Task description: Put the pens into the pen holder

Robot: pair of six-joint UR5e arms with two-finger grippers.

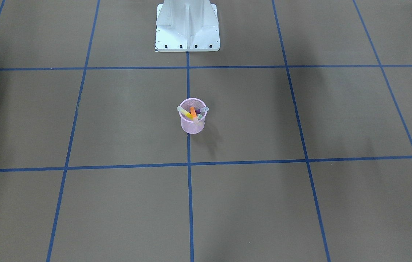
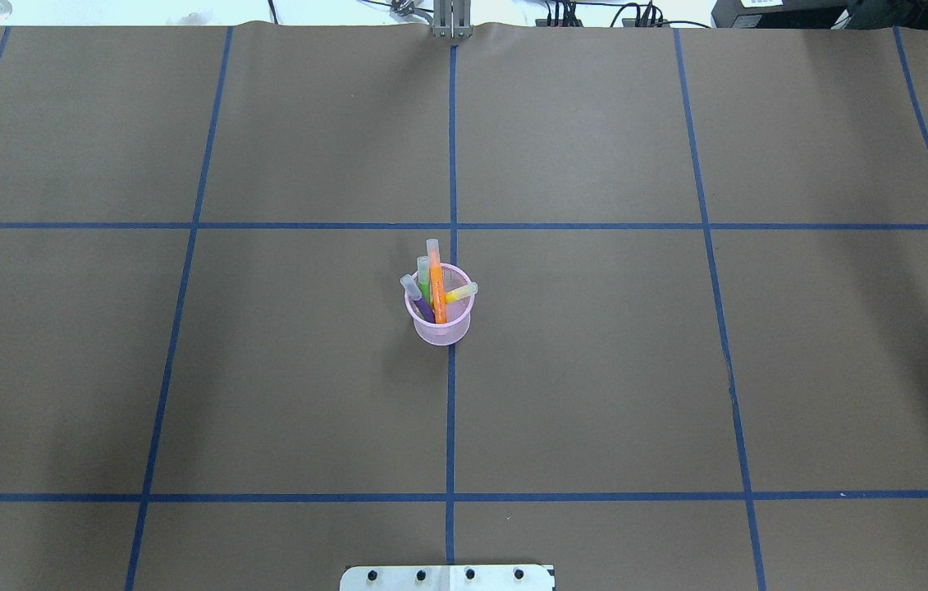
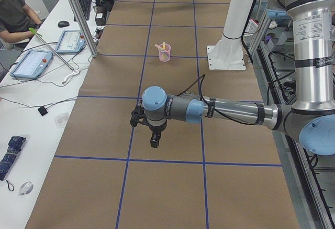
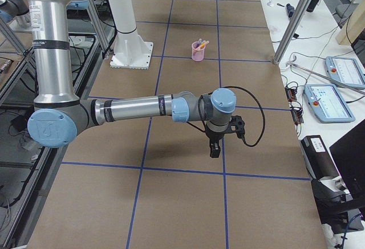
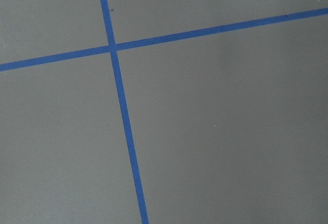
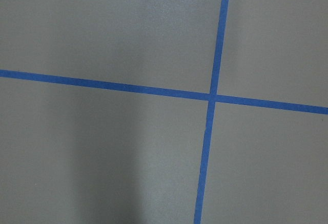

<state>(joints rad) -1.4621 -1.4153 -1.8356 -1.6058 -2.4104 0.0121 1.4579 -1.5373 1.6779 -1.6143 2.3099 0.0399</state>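
The pink mesh pen holder stands upright at the middle of the table, on the blue centre line; it also shows in the front view. All four pens stand in it, caps up: purple, orange, green and yellow. My left gripper hangs well above the table far from the holder, toward the table's left end. My right gripper hangs likewise toward the right end. Both show clearly only in the side views, so I cannot tell whether they are open or shut. Both wrist views show only brown paper and blue tape.
The white robot pedestal stands behind the holder. An operators' desk with teach pendants and metal posts runs along the table's side opposite the pedestal. A person sits there.
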